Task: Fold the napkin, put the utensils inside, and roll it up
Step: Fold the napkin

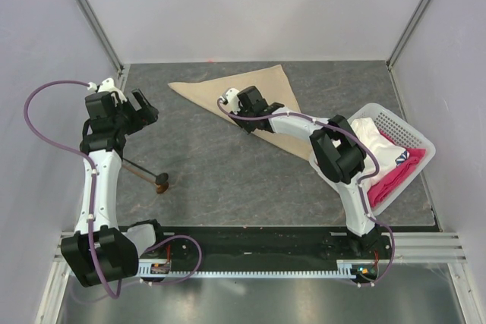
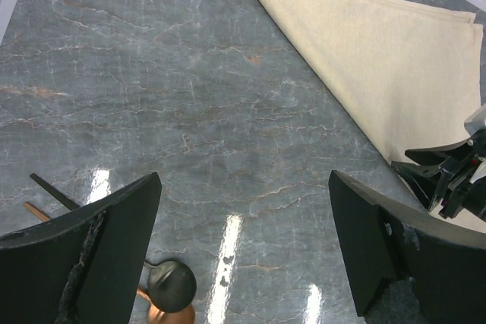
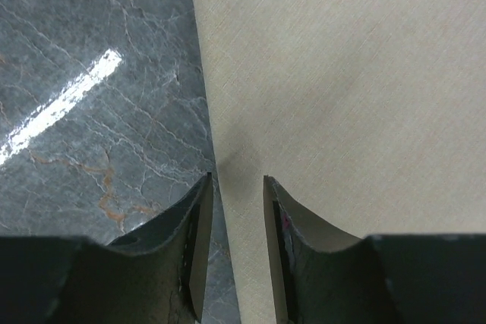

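- Jaws of the right gripper (image 3: 238, 180) stand close together with a narrow gap left between them. The long edge of the napkin (image 1: 228, 85) runs up through that gap and lies flat, so it does not look pinched.
- The napkin lies as a triangle at the far middle of the table (image 1: 228, 180). The left wrist view shows two layers at one corner (so one diagonal fold looks done).
- The step in hand, as I judge it, is taking hold of that long edge for a further fold or to straighten it. Nothing has been placed inside yet.
- The next move calls for the jaws to meet on both layers at once, then a low lift that keeps the under layer in line.
- The utensils (image 1: 144, 171) lie on bare table at the left, well apart from the cloth.
- The right arm reaches forward and toward the middle, with its elbow bent beside the basket (image 1: 406, 125) and its wrist pointing down.
- The left arm stands at the left. The left gripper (image 2: 243, 248) is spread wide and holds nothing, with the utensil heads just below its left finger.
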### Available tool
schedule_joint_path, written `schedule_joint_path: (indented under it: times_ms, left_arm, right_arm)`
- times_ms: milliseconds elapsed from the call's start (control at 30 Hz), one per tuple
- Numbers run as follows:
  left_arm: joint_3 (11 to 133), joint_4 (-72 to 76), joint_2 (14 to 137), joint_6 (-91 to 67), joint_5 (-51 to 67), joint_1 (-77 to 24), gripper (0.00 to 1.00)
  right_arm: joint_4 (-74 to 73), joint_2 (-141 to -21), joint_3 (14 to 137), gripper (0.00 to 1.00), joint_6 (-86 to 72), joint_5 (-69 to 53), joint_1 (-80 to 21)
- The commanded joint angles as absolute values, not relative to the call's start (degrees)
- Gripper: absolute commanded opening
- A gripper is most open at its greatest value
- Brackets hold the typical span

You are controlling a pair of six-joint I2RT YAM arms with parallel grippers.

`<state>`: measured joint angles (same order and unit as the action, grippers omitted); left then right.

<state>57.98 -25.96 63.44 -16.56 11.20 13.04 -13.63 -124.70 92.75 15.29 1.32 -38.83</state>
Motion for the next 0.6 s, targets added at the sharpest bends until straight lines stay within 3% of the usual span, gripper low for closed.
schedule_joint_path:
  times_ms: [0,400,567]
  left_arm:
    - [57.83,-23.64,62.14,-17.75,13.01,13.1,0.99]
    - [57.75,-23.38,61.96,-18.1,13.97,13.01,0.99]
    - [57.83,-23.29,61.88,-18.28,13.71,13.1,0.98]
  right_arm:
    - [-14.06,-125.24,94.04,0.4,16.35,2.02,-39.29]
    - [-15.29,-128.05,95.98,0.39,18.72,3.34,-39.37]
    - [-16.17,-128.76,96.77,0.3,19.07,3.34,-39.37]
